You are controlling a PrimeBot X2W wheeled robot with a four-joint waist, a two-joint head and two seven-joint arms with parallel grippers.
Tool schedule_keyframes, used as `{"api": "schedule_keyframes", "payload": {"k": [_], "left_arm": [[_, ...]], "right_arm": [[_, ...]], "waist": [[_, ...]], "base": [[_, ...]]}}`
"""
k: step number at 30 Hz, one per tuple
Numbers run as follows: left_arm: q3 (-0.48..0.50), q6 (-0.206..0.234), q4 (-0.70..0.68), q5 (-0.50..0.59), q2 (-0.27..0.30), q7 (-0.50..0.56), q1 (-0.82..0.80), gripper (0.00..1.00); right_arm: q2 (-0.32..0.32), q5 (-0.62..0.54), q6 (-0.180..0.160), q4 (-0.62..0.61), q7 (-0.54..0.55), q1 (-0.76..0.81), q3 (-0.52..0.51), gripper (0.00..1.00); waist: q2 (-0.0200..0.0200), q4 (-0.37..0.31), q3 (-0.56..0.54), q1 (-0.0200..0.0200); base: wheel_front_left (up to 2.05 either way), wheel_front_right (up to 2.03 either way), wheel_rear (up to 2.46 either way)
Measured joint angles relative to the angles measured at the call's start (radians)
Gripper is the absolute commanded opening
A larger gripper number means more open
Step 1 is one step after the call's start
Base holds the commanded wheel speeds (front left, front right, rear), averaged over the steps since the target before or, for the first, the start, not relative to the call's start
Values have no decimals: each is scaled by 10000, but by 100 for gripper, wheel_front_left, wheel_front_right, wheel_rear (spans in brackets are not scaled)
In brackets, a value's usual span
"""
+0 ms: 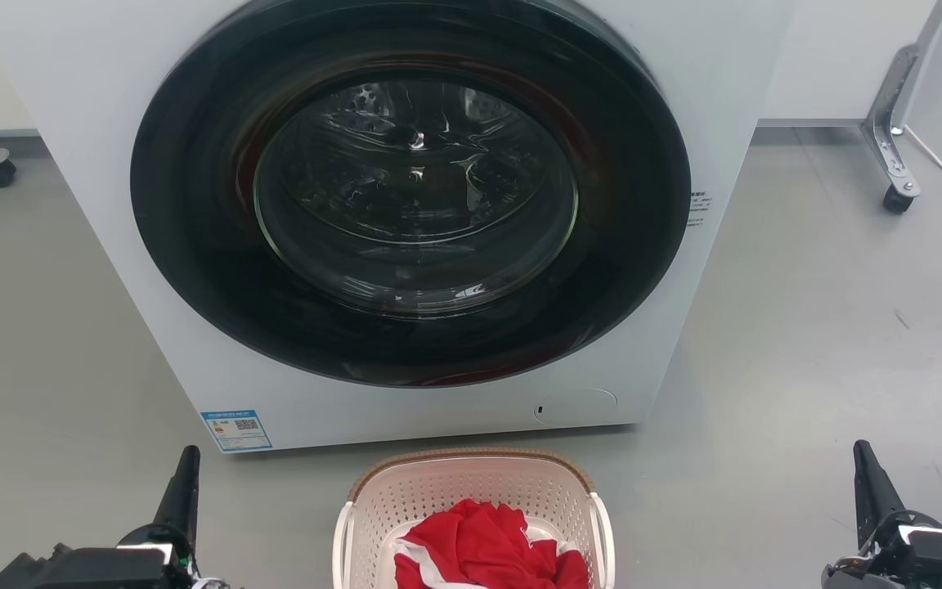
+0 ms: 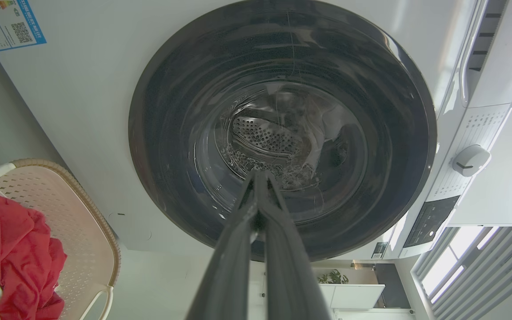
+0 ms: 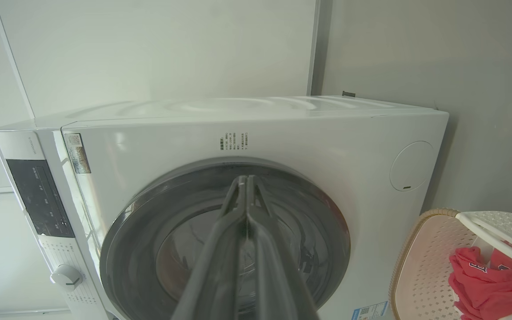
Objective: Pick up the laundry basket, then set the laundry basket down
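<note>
**Grippers, one pair, both closed**

Item 1: left gripper (image 1: pixel 190 455), lower left of the head view. Its dark fingers point up the frame, tips leaning slightly right.

Item 2: right gripper (image 1: pixel 863 448), lower right of the head view. Its fingers point up, tips leaning slightly left.

Left wrist view: fingers (image 2: pixel 238 258) rise from bottom centre, pressed together at the tips. Right wrist view: fingers (image 3: pixel 216 258) likewise.

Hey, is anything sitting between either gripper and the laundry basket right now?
Nothing visible does. In the head view the left gripper and right gripper flank the laundry basket, with just grey floor between each one and the basket's sides. The washing machine stands behind the basket, out of those paths.
</note>
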Motion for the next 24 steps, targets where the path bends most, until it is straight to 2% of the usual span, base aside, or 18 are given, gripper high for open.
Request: {"api": "schedule_keyframes", "payload": {"k": [24], "left_arm": [[0,0,2,0,0,0,0,0]], "right_arm": [[0,12,0,-2,0,0,0,0]], "waist": [[0,0,1,0]], "base": [[0,0,0]]}}
